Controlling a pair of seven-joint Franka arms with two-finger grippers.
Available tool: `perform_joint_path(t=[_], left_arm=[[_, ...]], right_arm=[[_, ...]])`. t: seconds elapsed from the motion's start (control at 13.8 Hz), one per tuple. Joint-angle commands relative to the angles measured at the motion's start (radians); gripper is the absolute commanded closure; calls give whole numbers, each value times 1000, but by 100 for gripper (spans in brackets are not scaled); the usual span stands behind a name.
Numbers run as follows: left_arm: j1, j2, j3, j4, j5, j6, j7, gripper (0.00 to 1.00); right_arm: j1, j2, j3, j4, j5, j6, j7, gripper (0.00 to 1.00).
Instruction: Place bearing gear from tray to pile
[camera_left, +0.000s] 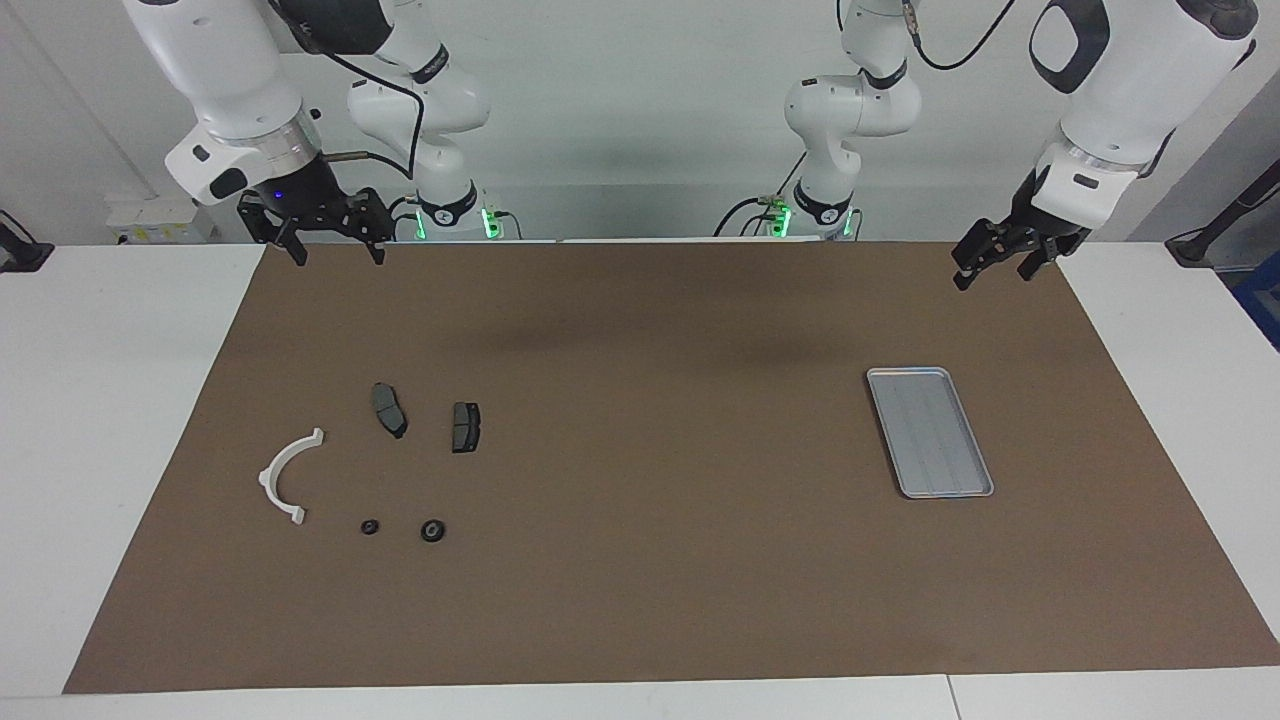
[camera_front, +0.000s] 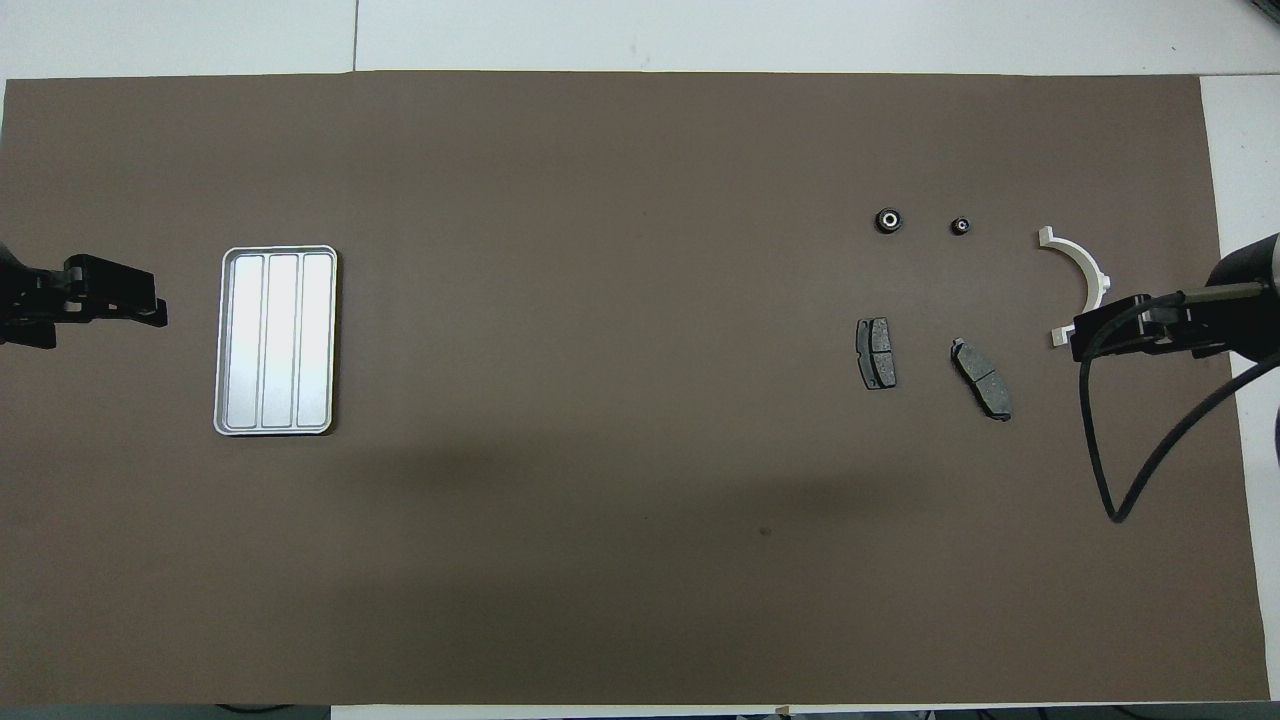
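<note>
Right gripper (camera_left: 335, 255) up in the air, over the mat (camera_left: 640, 600) at the right arm's end, fingers spread wide, holding nothing. Seen from above (camera_front: 1085, 340), just covering one tip of the white arc (camera_front: 1085, 275), yet high over it and not touching.

Left gripper (camera_left: 990, 268) waiting up in the air too, over the mat at the left arm's end, fingers apart, empty. From above (camera_front: 150, 310), beside the tray (camera_front: 278, 252), not over it.

Tray flat on the mat, silver, with long ridges, nothing in it.

Pile well apart from the tray, at the right arm's end: white arc (camera_left: 285, 478), two dark pads (camera_left: 389, 409) (camera_left: 465, 427) nearer the robots. Two small black gears, the big one (camera_left: 432, 530) and the small one (camera_left: 369, 526), on the mat just beside the arc, farther from the robots than the pads. Both gears lying loose, touching nothing.
</note>
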Motion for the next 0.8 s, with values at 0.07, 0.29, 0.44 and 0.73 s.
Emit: perform_joint_path(t=[0.07,0.29,0.44,0.73], left_arm=[[-2,-17,3,-7,7,-15,2,0],[-2,-17,3,-7,9,-15,2,0],[-2,-17,3,-7,7,-15,2,0],[-2,-17,3,-7,9,-15,2,0]], right_arm=[[13,-23,-23,-21,-2,79,-15,0],[15,-16,-23,-21,1,62,-17,0],[18,-12,-23,-21,1,62,-15,0],[22,-12,-23,-21,-1,62,-15,0]])
